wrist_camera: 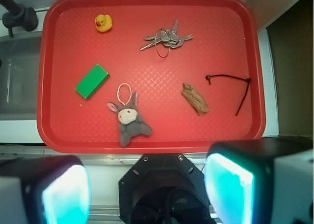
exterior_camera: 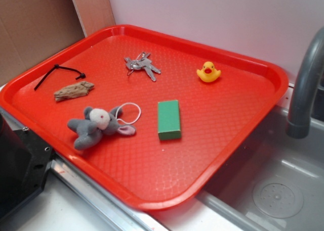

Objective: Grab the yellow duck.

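Note:
The yellow duck is a tiny glossy toy with an orange beak, standing upright near the far right corner of the red tray. In the wrist view the yellow duck sits at the tray's top left. My gripper is open, its two cyan-padded fingers spread wide at the bottom of that view. It hangs high above the tray's near edge, far from the duck, with nothing between the fingers. The exterior view does not show the gripper.
On the tray lie a green block, a grey plush mouse, a key bunch, a wood scrap and a black cord. A grey faucet and sink flank the right. The black robot base sits at the left.

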Available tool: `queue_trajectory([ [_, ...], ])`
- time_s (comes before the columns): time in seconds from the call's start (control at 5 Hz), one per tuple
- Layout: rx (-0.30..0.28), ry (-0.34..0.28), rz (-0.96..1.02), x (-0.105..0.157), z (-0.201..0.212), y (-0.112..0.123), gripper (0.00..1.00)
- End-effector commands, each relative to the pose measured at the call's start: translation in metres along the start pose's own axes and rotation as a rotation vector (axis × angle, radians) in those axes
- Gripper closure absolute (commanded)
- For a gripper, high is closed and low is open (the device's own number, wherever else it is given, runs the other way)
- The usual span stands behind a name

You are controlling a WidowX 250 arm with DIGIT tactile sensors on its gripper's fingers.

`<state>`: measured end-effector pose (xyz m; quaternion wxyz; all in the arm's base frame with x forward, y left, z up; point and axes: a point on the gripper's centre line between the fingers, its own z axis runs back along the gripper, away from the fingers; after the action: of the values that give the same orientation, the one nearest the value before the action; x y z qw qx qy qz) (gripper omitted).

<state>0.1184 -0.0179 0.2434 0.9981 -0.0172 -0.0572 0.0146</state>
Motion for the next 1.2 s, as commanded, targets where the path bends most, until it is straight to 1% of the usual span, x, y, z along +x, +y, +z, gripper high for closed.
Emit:
queue_trajectory([
  [0.0,0.000,0.000,0.000,0.000,0.000,0.000,0.00],
  [0.2,0.018,0.001,0.009,0.050,0.008,-0.013,0.00],
  [0.4,0.056,0.052,0.106,0.102,0.009,-0.016,0.00],
  [0.6,0.153,0.066,0.128,0.152,0.001,-0.007,0.00],
  [0.8,0.173,0.124,0.149,0.199,-0.037,0.016,0.00],
  [1.0,0.155,0.182,0.133,0.244,-0.068,-0.003,0.00],
])
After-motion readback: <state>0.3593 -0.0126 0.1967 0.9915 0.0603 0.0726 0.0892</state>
